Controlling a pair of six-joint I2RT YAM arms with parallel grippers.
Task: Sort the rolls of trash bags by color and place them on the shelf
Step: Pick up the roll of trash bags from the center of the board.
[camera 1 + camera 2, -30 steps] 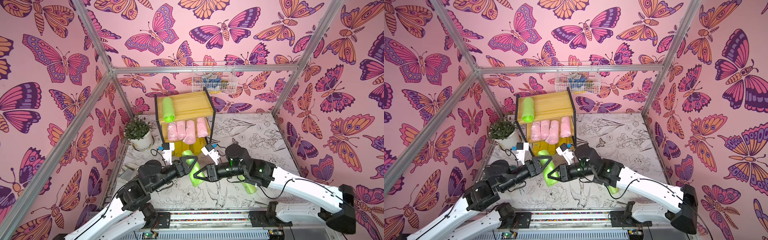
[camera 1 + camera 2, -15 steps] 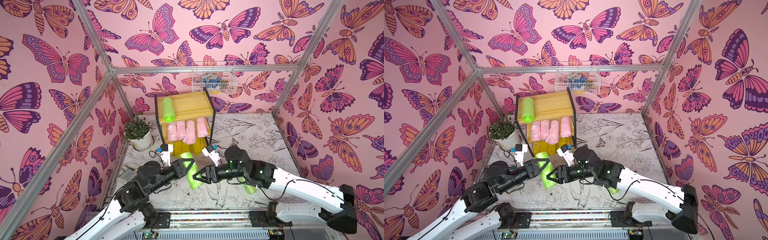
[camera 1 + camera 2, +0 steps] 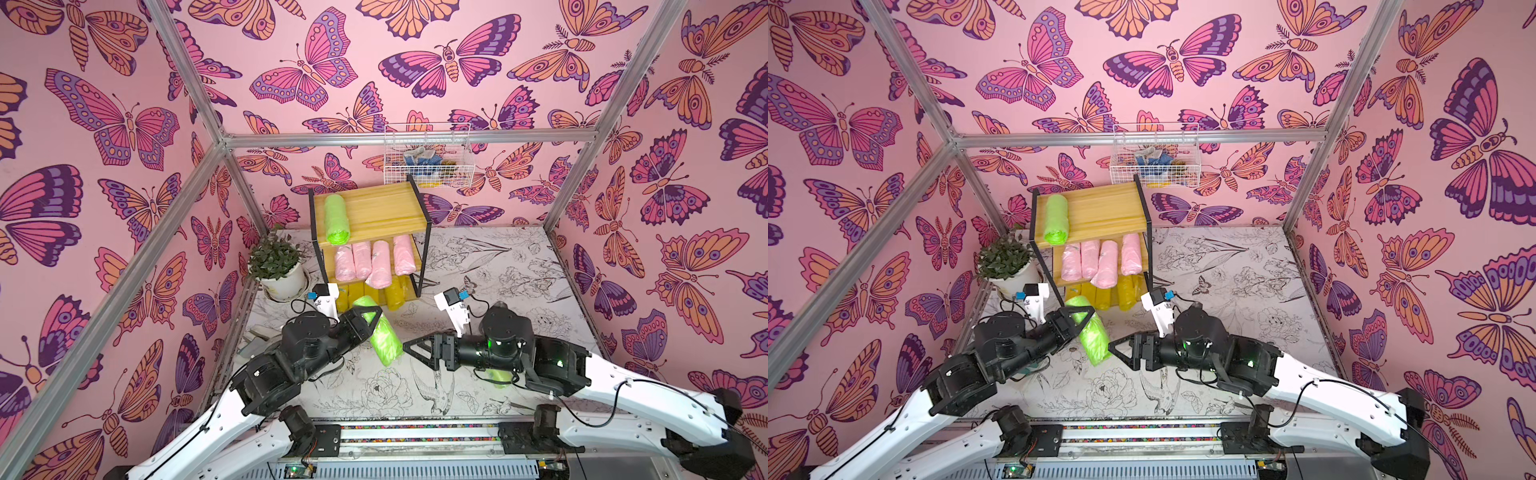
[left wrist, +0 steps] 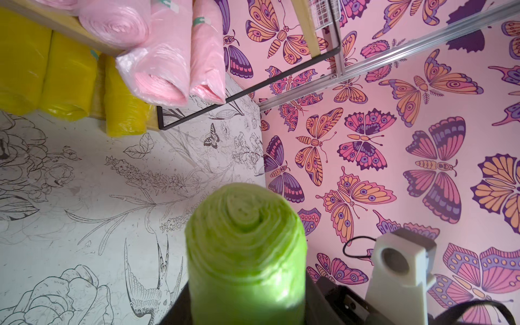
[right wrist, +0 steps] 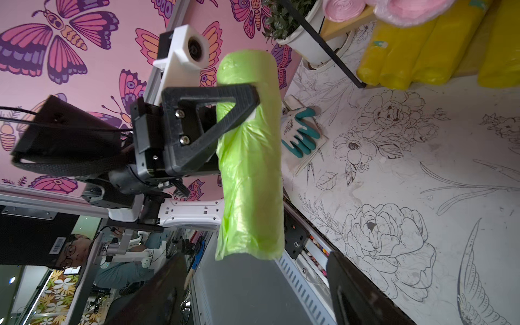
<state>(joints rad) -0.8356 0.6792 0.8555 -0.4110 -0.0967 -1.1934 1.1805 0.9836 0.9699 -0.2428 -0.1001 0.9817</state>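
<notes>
The left tool (image 3: 371,316) was clamped on the upper part of a lime green roll (image 3: 386,343), which hung tilted above the counter (image 3: 498,266), just on the near side of the shelf (image 3: 386,212). The right tool (image 3: 411,348) stood apart and empty beside the roll's lower end. The roll looked like light, soft, slippery plastic, probably best gripped mid-body.

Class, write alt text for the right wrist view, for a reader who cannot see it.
The left tool grips a lime green roll of trash bags near one end, held over the flower-printed table. Behind it are a work glove, yellow rolls on the lowest board of the shelf, and a potted plant.
</notes>
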